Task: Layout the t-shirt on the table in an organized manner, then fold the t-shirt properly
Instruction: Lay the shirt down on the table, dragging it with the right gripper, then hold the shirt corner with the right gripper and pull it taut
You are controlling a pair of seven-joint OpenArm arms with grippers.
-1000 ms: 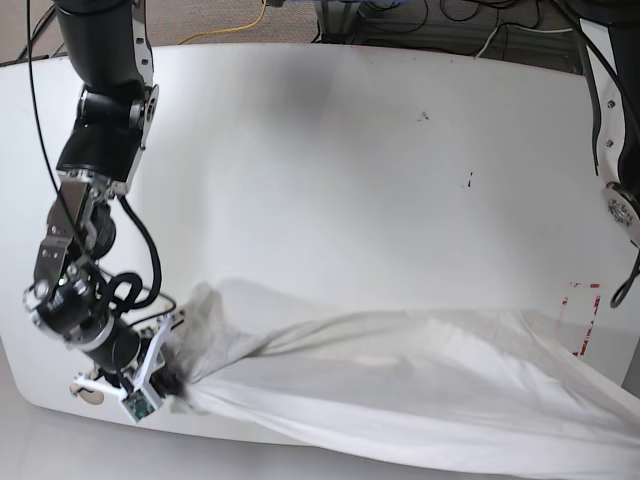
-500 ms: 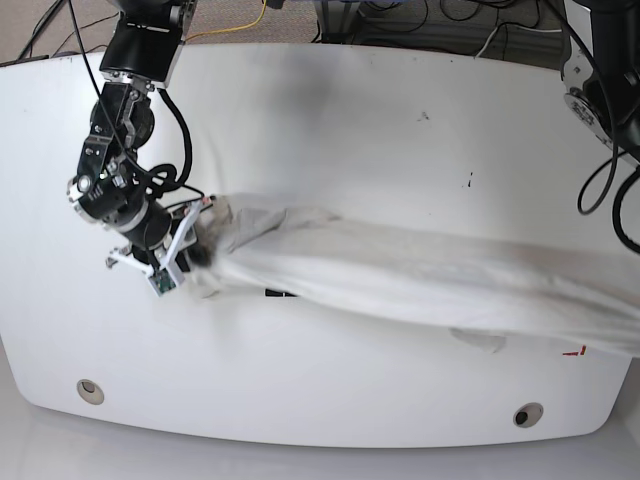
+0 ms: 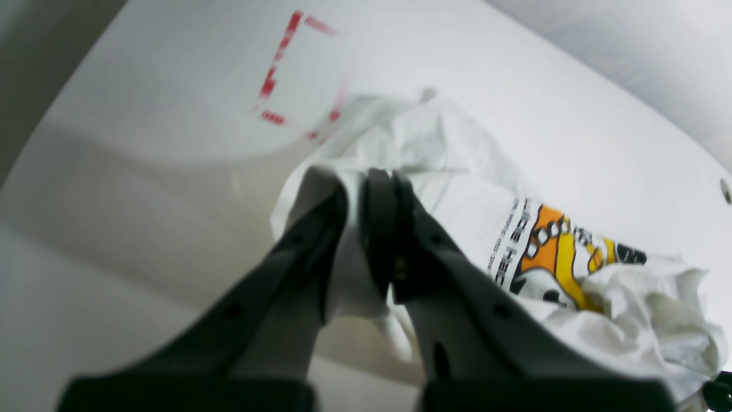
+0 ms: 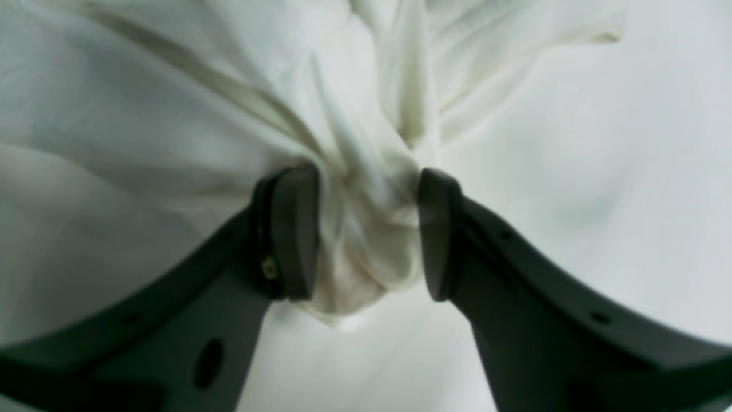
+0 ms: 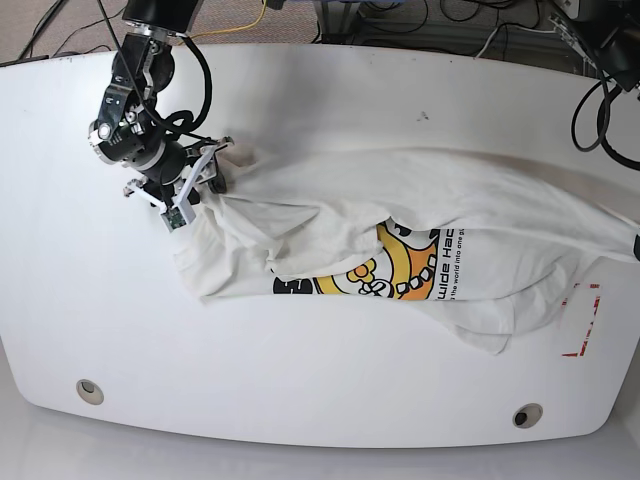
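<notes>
T-shirt, right edge cut off

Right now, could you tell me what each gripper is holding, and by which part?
Both hold the t-shirt. The right gripper pinches a bunched wad of plain cloth at one end; the left gripper clamps a fold of fabric at the opposite end, near the red tape mark.

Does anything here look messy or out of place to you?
The t-shirt is far from flat: it is stretched between the right gripper and the left gripper, with loose folds lying over part of the cartoon graphic. One corner lies beside the red tape mark on the table.
</notes>
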